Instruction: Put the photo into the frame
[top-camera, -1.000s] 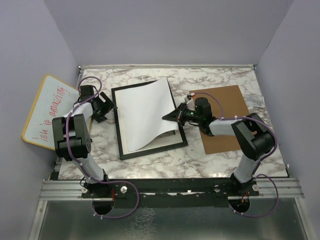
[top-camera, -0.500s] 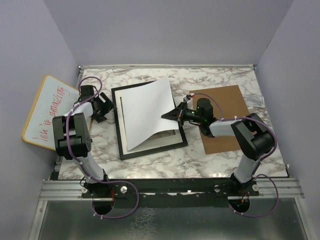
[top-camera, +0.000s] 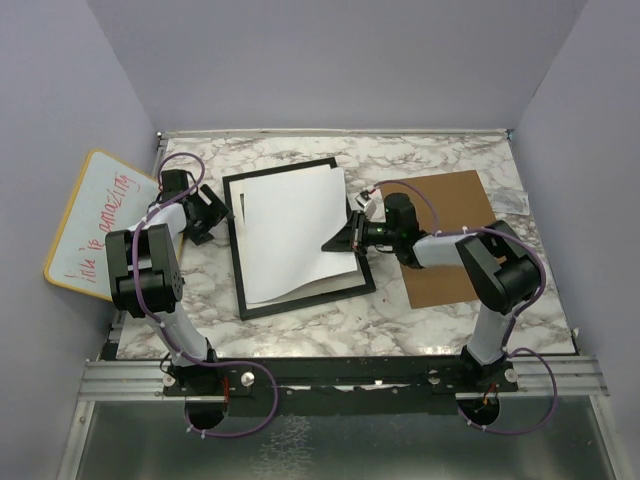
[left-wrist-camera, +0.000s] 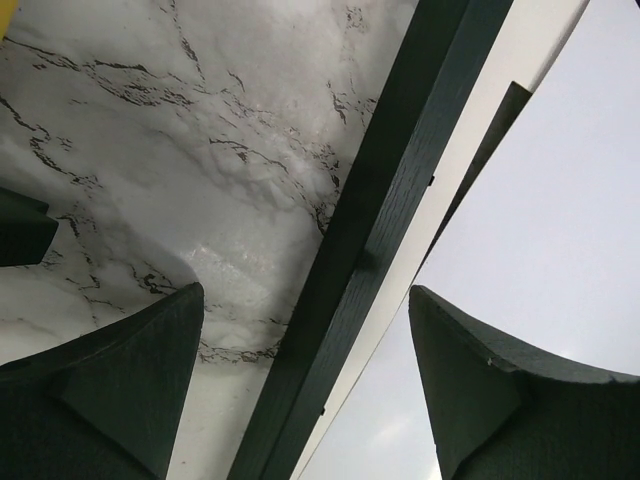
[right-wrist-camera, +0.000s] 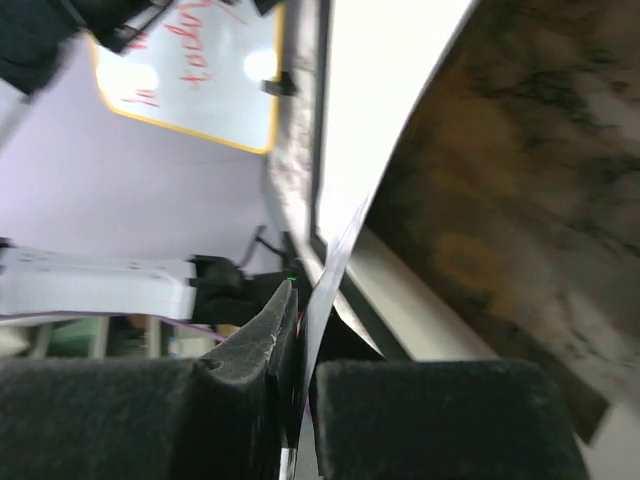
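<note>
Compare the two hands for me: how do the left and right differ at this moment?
The left hand is wide open and holds nothing; the right hand is shut on the right edge of the photo. The left hand sits by the left rail of the frame; the right hand is at its right side, with the photo bowed up. Both are low and point toward the frame.

Plain lilac panels (top-camera: 330, 60) are boxing in a marble-patterned tabletop (top-camera: 440, 150) while an aluminium rail (top-camera: 340, 372) is anchoring two cable-draped robot arms (top-camera: 150, 275), marking this as a robotics lab's test booth.
</note>
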